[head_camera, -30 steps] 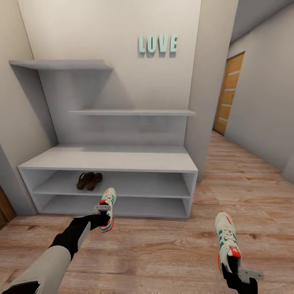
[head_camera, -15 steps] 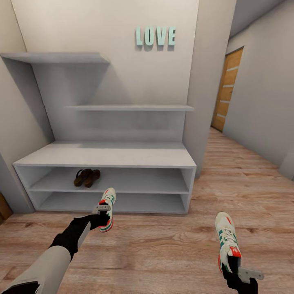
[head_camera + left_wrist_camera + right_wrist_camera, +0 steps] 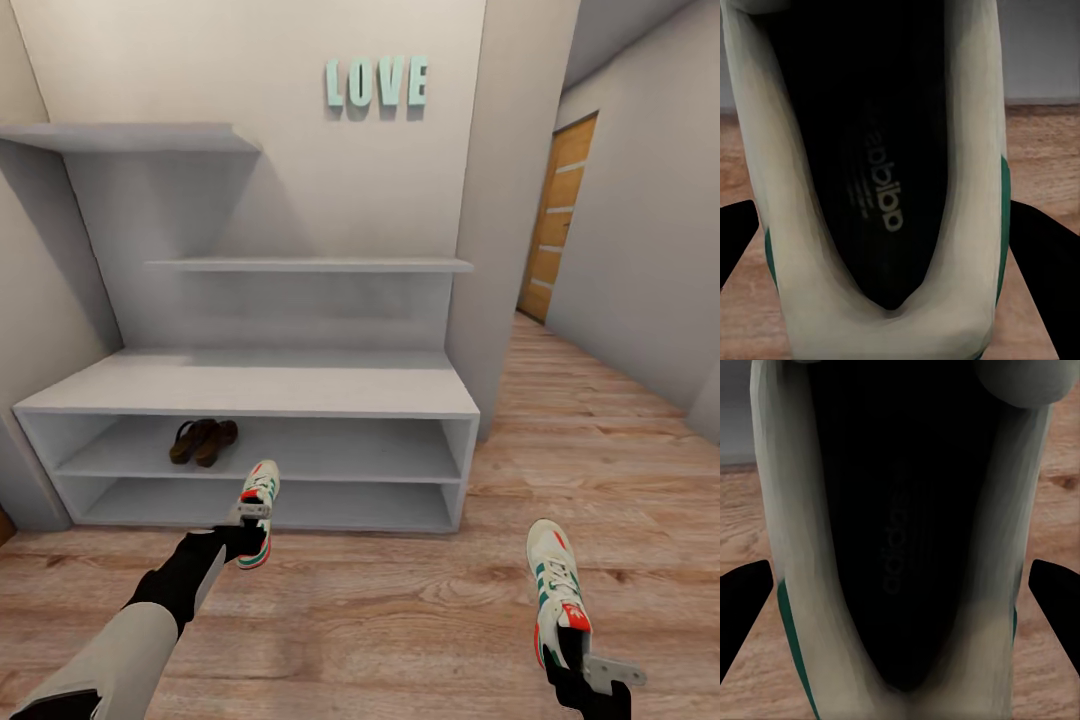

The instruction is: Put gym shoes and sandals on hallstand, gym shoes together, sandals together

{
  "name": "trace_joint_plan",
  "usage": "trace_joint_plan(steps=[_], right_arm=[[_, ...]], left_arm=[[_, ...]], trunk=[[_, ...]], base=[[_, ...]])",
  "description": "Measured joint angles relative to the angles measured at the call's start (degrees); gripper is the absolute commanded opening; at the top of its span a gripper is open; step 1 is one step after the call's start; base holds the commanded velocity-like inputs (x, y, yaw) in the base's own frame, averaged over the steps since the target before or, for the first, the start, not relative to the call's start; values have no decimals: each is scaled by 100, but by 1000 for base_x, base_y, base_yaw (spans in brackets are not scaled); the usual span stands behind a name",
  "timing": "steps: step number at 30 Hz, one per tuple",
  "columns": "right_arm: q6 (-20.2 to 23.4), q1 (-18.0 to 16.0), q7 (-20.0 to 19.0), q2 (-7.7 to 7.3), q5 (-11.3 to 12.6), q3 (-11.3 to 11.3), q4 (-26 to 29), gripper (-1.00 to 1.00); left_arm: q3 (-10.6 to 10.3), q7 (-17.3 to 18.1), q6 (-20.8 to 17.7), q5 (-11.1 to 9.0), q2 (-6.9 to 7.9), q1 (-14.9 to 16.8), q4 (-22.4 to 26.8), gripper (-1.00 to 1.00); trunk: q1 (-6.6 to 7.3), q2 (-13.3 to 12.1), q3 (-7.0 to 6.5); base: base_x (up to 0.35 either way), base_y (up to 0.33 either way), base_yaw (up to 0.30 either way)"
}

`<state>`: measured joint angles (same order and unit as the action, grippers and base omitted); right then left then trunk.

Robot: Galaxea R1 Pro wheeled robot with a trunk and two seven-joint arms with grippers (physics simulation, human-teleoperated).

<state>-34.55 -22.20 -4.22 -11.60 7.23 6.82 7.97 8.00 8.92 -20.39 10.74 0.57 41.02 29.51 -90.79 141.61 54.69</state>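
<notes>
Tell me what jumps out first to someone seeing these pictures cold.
Two gym shoes held up over the corridor floor: one in the left gripper, the other in the right gripper. Behind them, the two sandals sit side by side on the hallstand's upper tier, under teal LOVE letters.

Sneakers [image 3: 258, 500] [image 3: 556, 588] aloft; sandals [image 3: 203, 441] on hallstand [image 3: 250, 388] tier.

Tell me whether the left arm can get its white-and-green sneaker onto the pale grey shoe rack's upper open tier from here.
Probably yes. The left gripper holds the white-and-green sneaker right before the pale grey shoe rack, and the upper tier is bare right of the brown sandals. Nothing stands between.
</notes>
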Motion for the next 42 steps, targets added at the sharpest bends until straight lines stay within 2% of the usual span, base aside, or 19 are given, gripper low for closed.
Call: trace_joint_plan(steps=[10,26,42], right_arm=[[7,2,0,0,-1,-1,-1,-100],[7,1,0,0,-3,0,-2,-100],[9,1,0,0,-4,-1,-8,-100]], left_arm=[[1,-15,9,17,-5,0,0,-100],[8,-15,20,17,1,-2,-1,-100],[18,-23,18,-15,31,-2,0,-100]], trunk=[[0,0,0],[2,0,0],[2,0,0]], base=[[70,-33,0],[268,-179,0],[216,-16,0]])
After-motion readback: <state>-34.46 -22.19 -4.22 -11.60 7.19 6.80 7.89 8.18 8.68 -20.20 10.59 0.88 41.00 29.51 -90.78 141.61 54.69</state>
